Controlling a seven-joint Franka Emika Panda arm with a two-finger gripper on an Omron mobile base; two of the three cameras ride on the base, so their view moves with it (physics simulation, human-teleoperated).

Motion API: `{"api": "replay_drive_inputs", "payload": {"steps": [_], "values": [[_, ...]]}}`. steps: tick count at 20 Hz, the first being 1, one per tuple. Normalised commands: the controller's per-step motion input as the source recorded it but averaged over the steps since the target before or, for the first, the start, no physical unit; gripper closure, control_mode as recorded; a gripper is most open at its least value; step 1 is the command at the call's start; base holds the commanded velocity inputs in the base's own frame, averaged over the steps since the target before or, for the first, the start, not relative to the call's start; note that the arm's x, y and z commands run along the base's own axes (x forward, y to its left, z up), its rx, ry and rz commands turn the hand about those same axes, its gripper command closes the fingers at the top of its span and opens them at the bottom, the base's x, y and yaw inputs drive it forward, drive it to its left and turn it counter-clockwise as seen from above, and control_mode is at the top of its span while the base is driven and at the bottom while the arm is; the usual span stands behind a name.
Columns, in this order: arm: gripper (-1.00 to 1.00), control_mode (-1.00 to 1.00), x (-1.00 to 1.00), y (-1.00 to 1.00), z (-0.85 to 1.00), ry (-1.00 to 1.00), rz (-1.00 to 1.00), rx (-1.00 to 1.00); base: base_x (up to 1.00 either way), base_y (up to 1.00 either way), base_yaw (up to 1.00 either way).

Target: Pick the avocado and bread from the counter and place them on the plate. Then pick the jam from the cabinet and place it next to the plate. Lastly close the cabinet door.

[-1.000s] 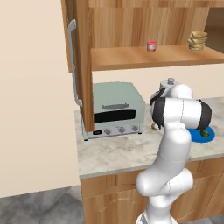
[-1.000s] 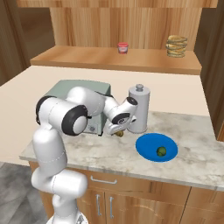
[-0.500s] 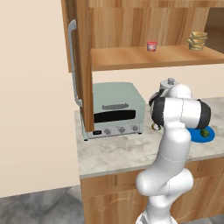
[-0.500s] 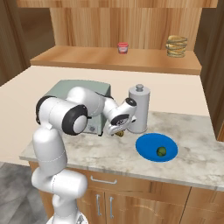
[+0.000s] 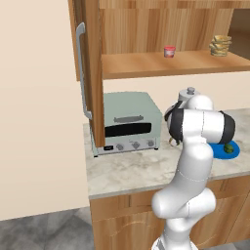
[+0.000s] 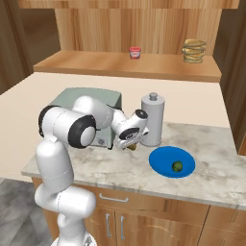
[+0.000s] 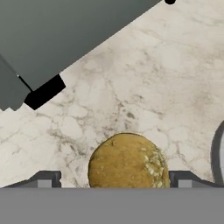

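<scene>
From the left base camera I start at the far left with one open door (image 5: 90, 73) of the cabinet (image 5: 166, 29), standing edge-on with its long grey handle (image 5: 82, 73) facing me. Next along the counter (image 5: 127, 168) I count one pale green toaster oven (image 5: 128, 123). On the cabinet shelf above sits one jam (image 5: 169, 51) jar, upright, and well to its right one stack of tan discs (image 5: 220, 45). Further right on the counter, mostly behind my arm, stands one steel canister (image 5: 188, 95), and at the far right lies one blue plate (image 5: 229, 150) carrying one avocado (image 5: 228, 148).

From the right base camera the order reads the same: toaster oven (image 6: 91, 103), then my gripper (image 6: 132, 145) low over the counter just in front of the canister (image 6: 153, 120), then the plate (image 6: 163, 161) with the avocado (image 6: 177, 166) resting right of its middle. A small tan bit shows under the gripper.

Through the hand camera I see one bread (image 7: 127, 162) lying on the marbled counter (image 7: 144, 78), right of centre between my two fingertips (image 7: 43, 180), which stand wide apart on either side of it. I see no contact, so the claw is released around the bread, not grasping it. The toaster oven's grey body (image 7: 57, 35) fills the upper left, and a curved grey edge shows at the right border.
</scene>
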Motion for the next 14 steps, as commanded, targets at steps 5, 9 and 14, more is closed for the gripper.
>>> {"api": "replay_drive_inputs", "payload": {"steps": [5,9,14], "values": [[1.00,-1.00,0.09,0.00,-0.21,0.00,0.00,0.00,0.00,0.00,0.00],[1.00,-1.00,0.07,0.00,-0.17,0.00,0.00,0.00,0.00,0.00,0.00],[1.00,-1.00,-0.06,-0.01,-0.04,0.00,0.00,0.00,0.00,0.00,0.00]]}}
